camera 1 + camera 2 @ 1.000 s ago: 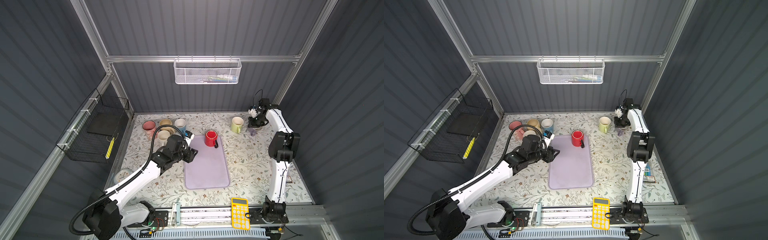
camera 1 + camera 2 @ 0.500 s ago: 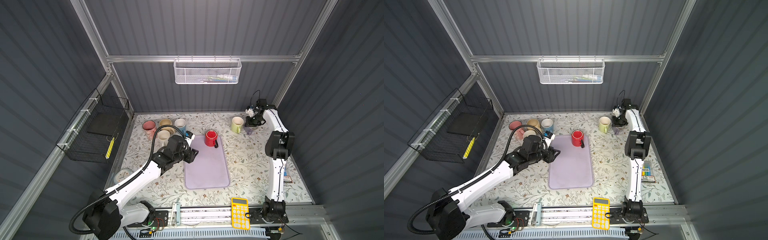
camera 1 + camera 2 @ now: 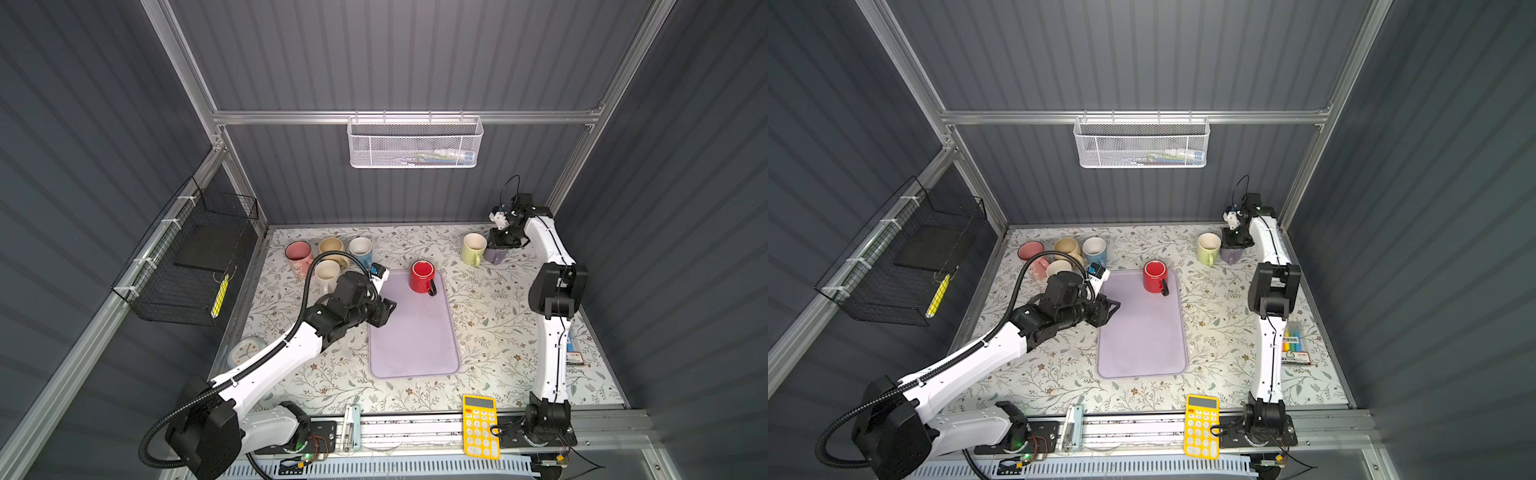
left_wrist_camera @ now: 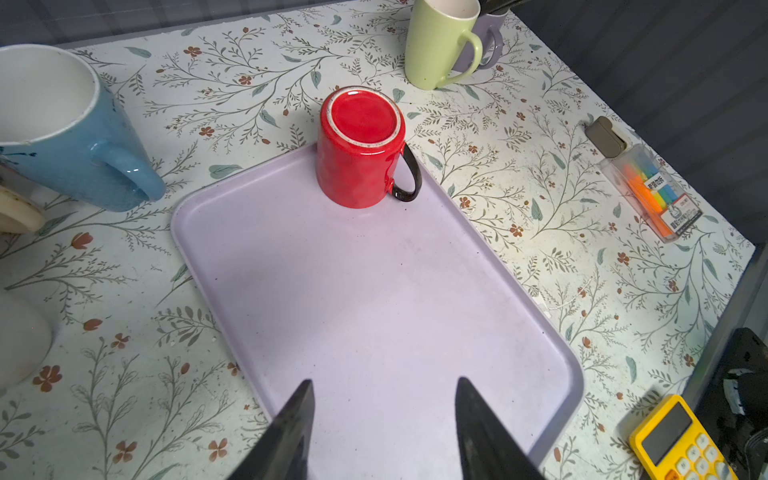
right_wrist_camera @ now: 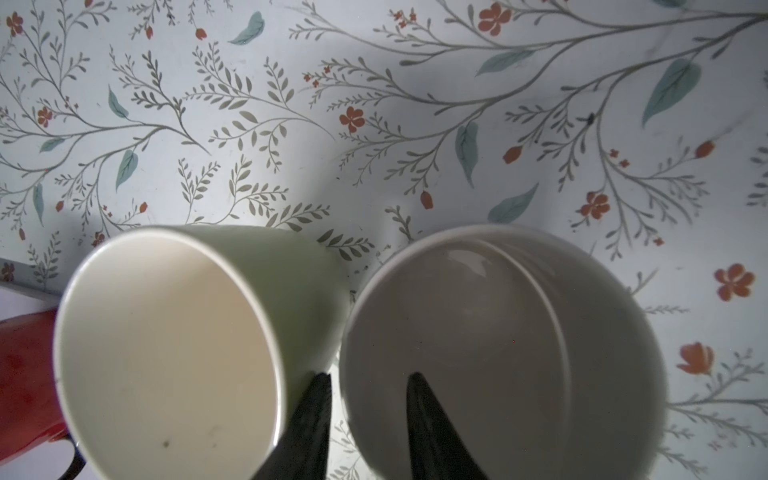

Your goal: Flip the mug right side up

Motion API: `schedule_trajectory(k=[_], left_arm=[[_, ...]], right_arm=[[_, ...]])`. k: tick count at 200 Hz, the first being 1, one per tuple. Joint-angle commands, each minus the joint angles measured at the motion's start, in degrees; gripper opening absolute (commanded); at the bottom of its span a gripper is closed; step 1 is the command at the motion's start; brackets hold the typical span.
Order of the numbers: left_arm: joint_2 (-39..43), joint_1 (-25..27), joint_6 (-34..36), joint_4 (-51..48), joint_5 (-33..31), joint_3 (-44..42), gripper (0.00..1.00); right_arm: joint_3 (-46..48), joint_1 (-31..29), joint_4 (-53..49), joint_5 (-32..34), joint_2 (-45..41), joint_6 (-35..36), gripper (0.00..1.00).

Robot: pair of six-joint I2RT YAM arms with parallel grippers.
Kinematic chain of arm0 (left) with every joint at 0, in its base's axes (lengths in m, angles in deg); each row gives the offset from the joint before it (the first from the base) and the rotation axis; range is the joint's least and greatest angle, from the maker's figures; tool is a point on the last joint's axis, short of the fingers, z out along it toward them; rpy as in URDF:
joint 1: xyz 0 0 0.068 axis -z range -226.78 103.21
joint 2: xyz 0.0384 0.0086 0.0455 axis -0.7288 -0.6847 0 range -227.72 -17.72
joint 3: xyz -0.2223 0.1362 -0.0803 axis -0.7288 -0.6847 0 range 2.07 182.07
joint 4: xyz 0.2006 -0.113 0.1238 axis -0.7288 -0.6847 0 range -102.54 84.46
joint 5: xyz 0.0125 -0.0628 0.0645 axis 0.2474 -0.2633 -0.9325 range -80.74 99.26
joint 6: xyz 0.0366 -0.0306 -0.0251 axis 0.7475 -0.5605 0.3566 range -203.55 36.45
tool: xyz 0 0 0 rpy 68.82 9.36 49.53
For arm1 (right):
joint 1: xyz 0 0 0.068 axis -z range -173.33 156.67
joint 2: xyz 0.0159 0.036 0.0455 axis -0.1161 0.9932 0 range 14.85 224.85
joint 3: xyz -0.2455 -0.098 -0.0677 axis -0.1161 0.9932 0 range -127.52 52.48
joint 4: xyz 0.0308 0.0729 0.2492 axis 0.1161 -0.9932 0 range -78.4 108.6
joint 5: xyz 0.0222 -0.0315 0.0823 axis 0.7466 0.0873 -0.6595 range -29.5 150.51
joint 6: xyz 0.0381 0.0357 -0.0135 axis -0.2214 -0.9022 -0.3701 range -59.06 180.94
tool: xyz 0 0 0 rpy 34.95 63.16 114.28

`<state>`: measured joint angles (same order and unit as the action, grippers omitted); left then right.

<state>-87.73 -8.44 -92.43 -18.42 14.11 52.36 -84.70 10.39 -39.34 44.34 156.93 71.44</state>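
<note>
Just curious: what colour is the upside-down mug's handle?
Black handle on the red mug; the left wrist view shows it best.

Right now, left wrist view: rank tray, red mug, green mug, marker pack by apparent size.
1. tray
2. red mug
3. green mug and marker pack look close; the mug is cropped by the frame edge and farther off, so unranked.

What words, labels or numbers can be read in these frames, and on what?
Nothing reads clearly enough to quote.
Marker pack: printed label, blurred, unreadable.
Yellow calculator: key marks too small to read.
Clock: dial marks too small to read.
</note>
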Motion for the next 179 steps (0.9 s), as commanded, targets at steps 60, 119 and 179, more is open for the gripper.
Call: schedule_trajectory(k=[60, 119, 179], left_arm=[[0.67, 0.67, -0.79, -0.29, -0.64, -0.96, 0.55], [1.2, 1.02, -1.4, 0.8, -0.7, -1.34, 0.55], [1.66, 2.86, -1.86, 1.2, -2.9, -1.02, 0.57]], right_arm=[[-3.04, -0.67, -2.01, 1.46, -0.28, -0.05, 0.35], [-0.27, -0.74, -1.49, 3.2, -6.51, -0.97, 0.36], [29.12, -1.83, 15.93, 4.66, -27.73, -3.88, 0.36]])
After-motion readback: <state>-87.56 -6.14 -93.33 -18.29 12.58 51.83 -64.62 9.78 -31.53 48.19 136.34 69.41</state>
